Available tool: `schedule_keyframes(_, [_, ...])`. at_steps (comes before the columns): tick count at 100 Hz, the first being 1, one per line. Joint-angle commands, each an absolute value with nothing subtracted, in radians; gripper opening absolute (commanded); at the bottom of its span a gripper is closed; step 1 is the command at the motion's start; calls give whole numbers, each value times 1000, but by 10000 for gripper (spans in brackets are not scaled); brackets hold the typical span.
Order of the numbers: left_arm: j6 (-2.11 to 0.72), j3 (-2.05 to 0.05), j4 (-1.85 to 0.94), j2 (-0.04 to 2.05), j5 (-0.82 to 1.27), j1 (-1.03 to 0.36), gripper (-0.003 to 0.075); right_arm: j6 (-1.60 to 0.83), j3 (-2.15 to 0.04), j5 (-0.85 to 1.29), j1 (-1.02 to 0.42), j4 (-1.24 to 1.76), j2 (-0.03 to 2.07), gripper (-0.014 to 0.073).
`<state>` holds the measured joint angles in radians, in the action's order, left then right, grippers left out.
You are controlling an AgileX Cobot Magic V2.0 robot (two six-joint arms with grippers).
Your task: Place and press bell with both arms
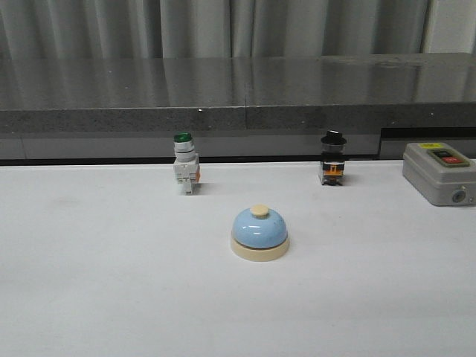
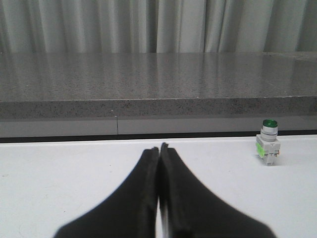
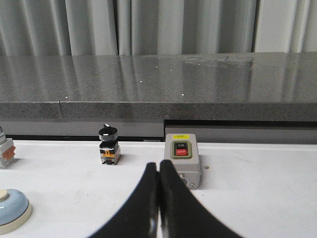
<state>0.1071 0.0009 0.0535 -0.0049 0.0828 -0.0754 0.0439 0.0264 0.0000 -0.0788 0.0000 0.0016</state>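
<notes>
Front view shows a white worktop (image 1: 89,297) with, left to right, a green-capped push-button switch (image 1: 185,172), the light-blue bell (image 1: 259,233) sitting upright near the middle, a black-knobbed selector switch (image 1: 332,167) and a grey box with red and black buttons (image 1: 440,172) at the right edge; neither arm appears here. Wrist views show the left hand (image 2: 159,148) and right hand (image 3: 158,166) each fully closed and holding nothing. To begin well, one hand should probably open before descending squarely around the bell's cream base.
</notes>
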Motion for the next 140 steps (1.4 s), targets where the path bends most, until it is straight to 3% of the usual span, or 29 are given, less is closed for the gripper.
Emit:
schedule_keyframes(1, [122, 44, 56, -34, -8, -76, -20, 38, 12, -87, -73, -15, 10, -60])
schedule_keyframes(100, [122, 44, 52, -34, -8, -76, -20, 38, 12, -89, -73, -15, 10, -60])
schedule_keyframes(128, [122, 44, 52, -34, -8, -76, -20, 38, 7, -215, -73, -15, 10, -60])
schedule_keyframes(140, [122, 44, 52, -34, -8, -76, -20, 49, -45, -155, -73, -15, 21, -60])
